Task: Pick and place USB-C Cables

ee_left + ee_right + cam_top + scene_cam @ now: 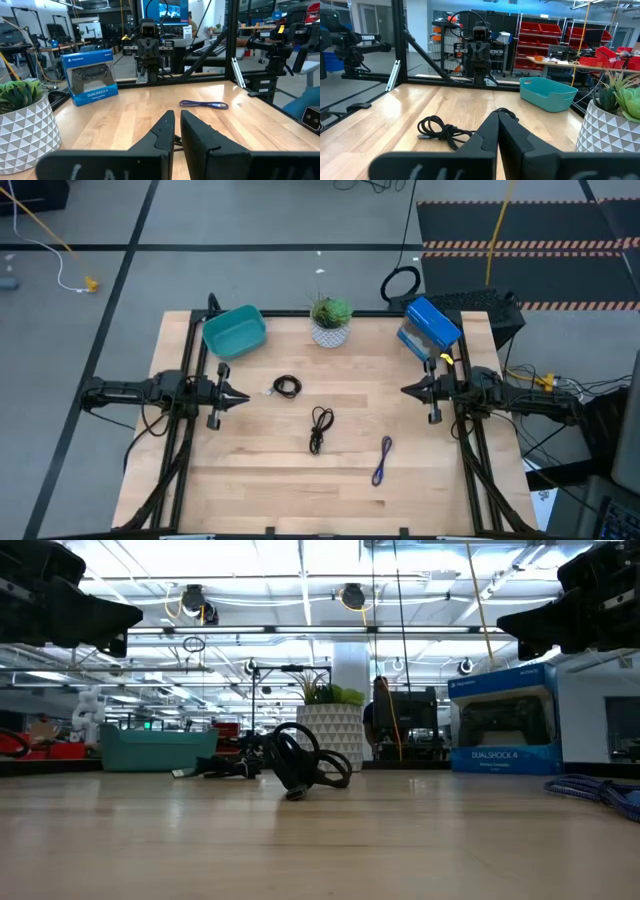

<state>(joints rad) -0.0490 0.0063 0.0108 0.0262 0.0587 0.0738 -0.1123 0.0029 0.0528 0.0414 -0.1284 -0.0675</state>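
Three cables lie flat on the wooden table. The coiled black cable [287, 387] lies nearest my left gripper, the long-loop black cable [319, 428] [440, 131] at mid-table, and the purple-blue cable [382, 460] [204, 104] toward the near right. My left gripper [243, 395] [177, 125] hovers shut by the table's left edge, pointing right. My right gripper [406, 390] [497, 122] hovers shut by the right edge, pointing left. Both are above the tabletop and clear of the cables. In the low view the long-loop cable [300, 762] stands in front of the coiled one [225, 768].
A teal bin [234, 332] stands at the far left of the table. A potted plant in a white pot [331, 322] stands at the far middle, and a blue DualShock box [430, 327] at the far right. Bare wood [250, 480] lies toward the near edge.
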